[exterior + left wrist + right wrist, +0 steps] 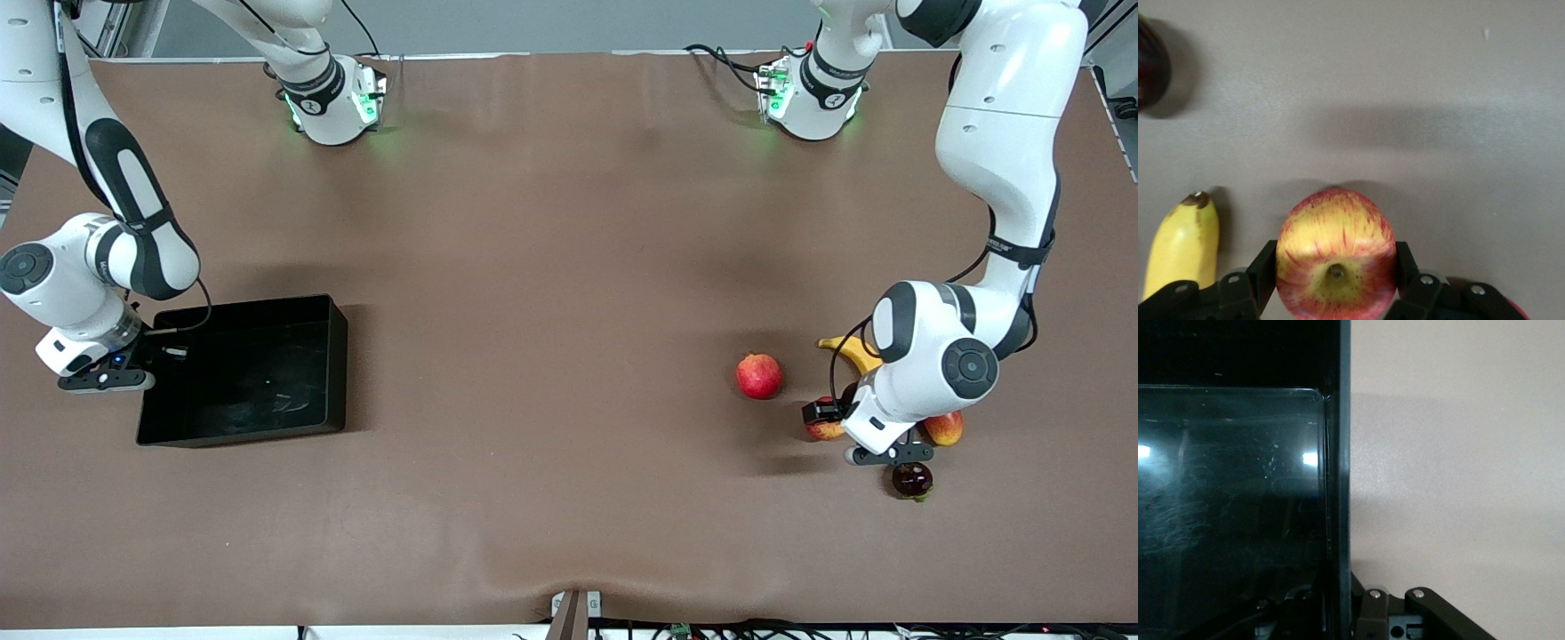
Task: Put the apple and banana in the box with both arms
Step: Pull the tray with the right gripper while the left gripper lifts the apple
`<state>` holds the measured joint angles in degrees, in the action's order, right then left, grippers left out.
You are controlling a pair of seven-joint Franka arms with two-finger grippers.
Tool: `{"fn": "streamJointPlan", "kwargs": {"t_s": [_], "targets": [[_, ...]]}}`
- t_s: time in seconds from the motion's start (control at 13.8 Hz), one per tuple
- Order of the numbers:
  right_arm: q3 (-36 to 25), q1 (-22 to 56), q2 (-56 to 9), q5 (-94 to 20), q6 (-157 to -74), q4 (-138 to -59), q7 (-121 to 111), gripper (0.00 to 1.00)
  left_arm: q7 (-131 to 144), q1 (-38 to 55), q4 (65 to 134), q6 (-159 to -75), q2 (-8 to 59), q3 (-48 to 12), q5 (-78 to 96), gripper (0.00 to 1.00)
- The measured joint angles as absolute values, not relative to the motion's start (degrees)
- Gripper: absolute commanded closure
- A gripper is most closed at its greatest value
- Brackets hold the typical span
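The apple (pixel 826 431), red with yellow streaks, is held just above the table near the left arm's end. My left gripper (pixel 820 418) is shut on it; in the left wrist view its fingers press both sides of the apple (pixel 1336 247). The banana (pixel 853 352) lies beside it, partly under the left arm, and its tip shows in the left wrist view (pixel 1182 247). The black box (pixel 338 356) stands near the right arm's end. My right gripper (pixel 149 351) is shut on the box's end wall (pixel 1338 453), one finger inside and one outside.
An evenly red round fruit (pixel 758 375) lies toward the table's middle from the apple. A red-yellow mango (pixel 945 428) and a dark round fruit (pixel 912 480) lie by the left wrist. Bare brown table spans between the box and the fruits.
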<state>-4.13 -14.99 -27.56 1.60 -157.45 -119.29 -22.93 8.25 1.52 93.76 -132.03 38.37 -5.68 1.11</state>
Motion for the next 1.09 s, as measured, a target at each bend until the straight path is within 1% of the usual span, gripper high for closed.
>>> {"fn": "streamJointPlan", "kwargs": {"t_s": [0.29,0.51,0.73,0.87,1.09], "targets": [[-3.68,-14.55,-25.92,1.55,-149.25,-115.58,-22.81,1.0,8.25,1.66,92.8,-122.05,31.61,-5.72,1.11,1.0],[-3.33,-12.64,-24.26,1.53,-143.73,-113.45,-20.02,1.0,8.25,1.65,92.78,-113.46,25.98,-5.74,1.11,1.0],[-3.21,-8.88,-23.29,1.54,-141.87,-113.24,-14.7,1.0,10.01,1.68,92.79,-107.79,21.01,-6.55,1.12,1.0],[-2.88,-6.75,-23.16,1.53,-141.78,-113.24,-11.63,1.0,14.07,1.74,92.81,-105.29,18.32,-8.53,1.12,1.0],[-0.79,-6.1,-23.11,-1.23,-141.72,-113.25,-10.12,1.0,20.55,1.91,92.84,-102.18,15.59,-12.02,1.12,1.0]]}}
